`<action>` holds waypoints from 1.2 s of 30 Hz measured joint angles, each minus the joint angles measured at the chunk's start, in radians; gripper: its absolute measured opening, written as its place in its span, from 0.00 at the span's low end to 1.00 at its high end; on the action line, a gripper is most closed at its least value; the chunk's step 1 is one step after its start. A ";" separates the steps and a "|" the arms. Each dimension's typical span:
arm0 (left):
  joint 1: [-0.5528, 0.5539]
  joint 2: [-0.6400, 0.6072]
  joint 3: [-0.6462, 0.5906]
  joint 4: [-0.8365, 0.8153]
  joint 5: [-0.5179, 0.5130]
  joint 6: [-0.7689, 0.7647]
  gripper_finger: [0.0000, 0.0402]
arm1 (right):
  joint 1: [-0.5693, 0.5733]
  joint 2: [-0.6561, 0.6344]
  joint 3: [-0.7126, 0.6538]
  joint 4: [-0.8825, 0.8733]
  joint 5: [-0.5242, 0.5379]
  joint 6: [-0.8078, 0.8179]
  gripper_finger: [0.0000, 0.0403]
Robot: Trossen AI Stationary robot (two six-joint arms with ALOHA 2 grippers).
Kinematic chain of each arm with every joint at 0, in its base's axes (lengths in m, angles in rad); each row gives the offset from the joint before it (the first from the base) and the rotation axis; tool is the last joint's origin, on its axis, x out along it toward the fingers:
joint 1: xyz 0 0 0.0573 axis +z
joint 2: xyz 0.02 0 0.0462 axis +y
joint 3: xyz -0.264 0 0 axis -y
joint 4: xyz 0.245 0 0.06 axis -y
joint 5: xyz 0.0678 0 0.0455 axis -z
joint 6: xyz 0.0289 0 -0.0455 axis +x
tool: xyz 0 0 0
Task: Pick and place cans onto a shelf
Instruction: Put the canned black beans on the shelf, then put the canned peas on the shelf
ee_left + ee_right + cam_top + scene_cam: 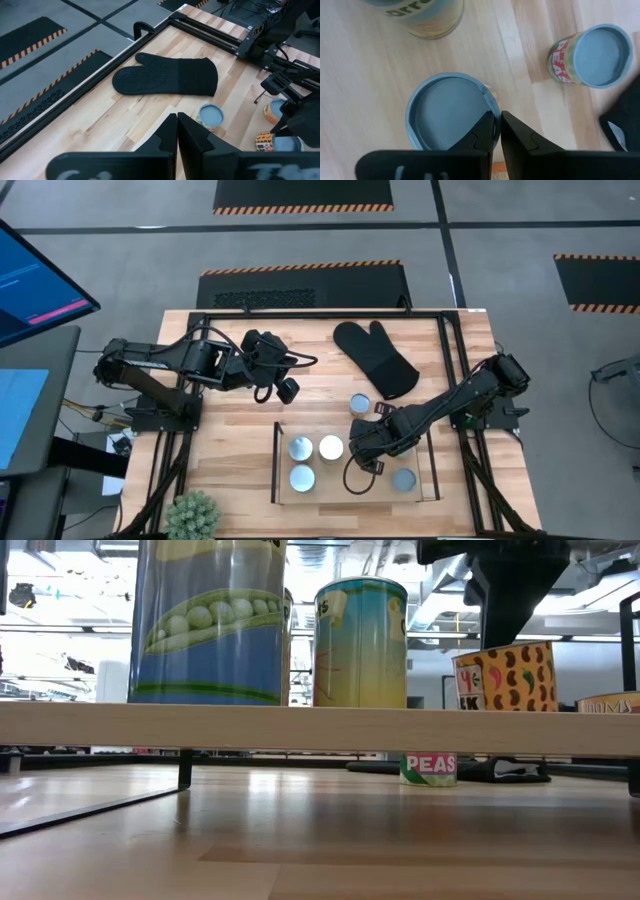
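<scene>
The shelf [277, 470], a low black wire rack with a wood board [300, 728], stands at the table's near middle. Three cans stand on its left part [300, 448] [330, 447] [302, 478] and two on its right [404, 479]. My right gripper [366, 452] is over the shelf's middle, shut at the rim of a blue-grey-topped can [450, 110] with a bean label [505, 675]. A peas can [360, 402] [430, 768] stands on the table behind the shelf. My left gripper [287, 390] is shut and empty, left of the peas can. My right gripper pinches the can's top rim [492, 106] between its two fingers, one finger over the lid and one outside the wall. The fingers come from above, pointing down. The can is tilted with its bottom near the shelf board; whether it rests there I cannot tell.
A black oven mitt [378, 358] [165, 77] lies flat at the table's far side, just right of the middle. A large black outer frame [320, 314] runs along the table's far and side edges. A small green plant [192, 515] stands at the near left corner. Bare wood lies left of the shelf.
</scene>
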 joint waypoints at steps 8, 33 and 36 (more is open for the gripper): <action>0.000 0.000 0.000 0.000 0.000 0.000 0.00 | 0.000 0.000 0.000 -0.002 0.001 0.002 0.14; 0.000 0.000 0.000 0.000 0.000 0.000 0.00 | -0.051 -0.013 0.000 -0.017 0.006 -0.006 0.40; 0.000 0.000 0.000 -0.002 0.000 0.000 0.00 | -0.066 -0.039 0.000 -0.016 0.006 -0.006 0.38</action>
